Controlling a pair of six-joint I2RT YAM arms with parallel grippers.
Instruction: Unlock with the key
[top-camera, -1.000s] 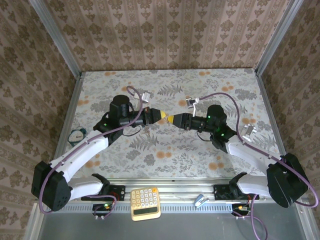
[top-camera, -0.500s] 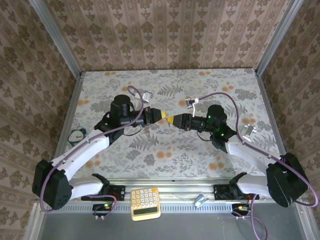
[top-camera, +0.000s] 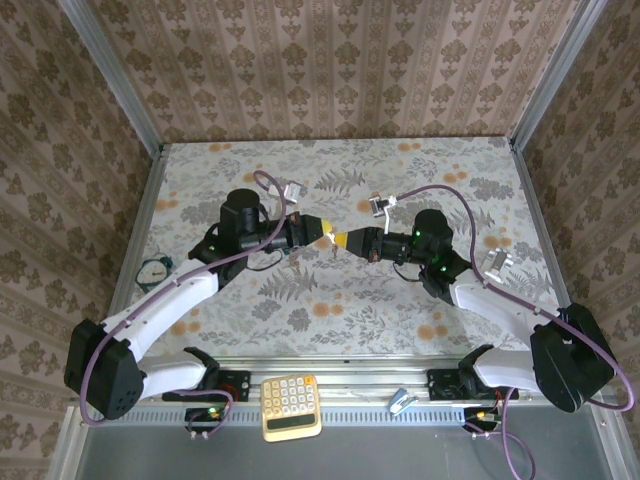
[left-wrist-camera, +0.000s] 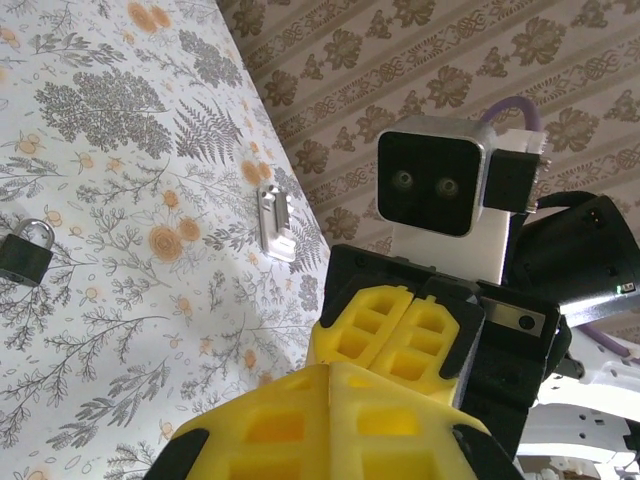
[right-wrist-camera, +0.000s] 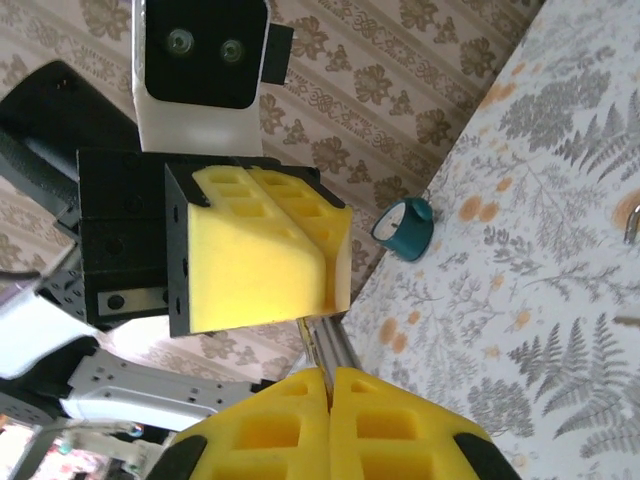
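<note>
Floral tablecloth (top-camera: 330, 180); calculator (top-camera: 291, 405) lettering unreadable; left jaws, right jaws closed.

Yellow calculator (top-camera: 292, 405) on near rail, teal mug (top-camera: 152, 270) at left edge, metal bracket (top-camera: 497, 262) at right

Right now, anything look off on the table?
The left gripper and right gripper meet tip to tip above the table, both shut, while the padlock lies on the table apart from them. Both hold a key between them.
</note>
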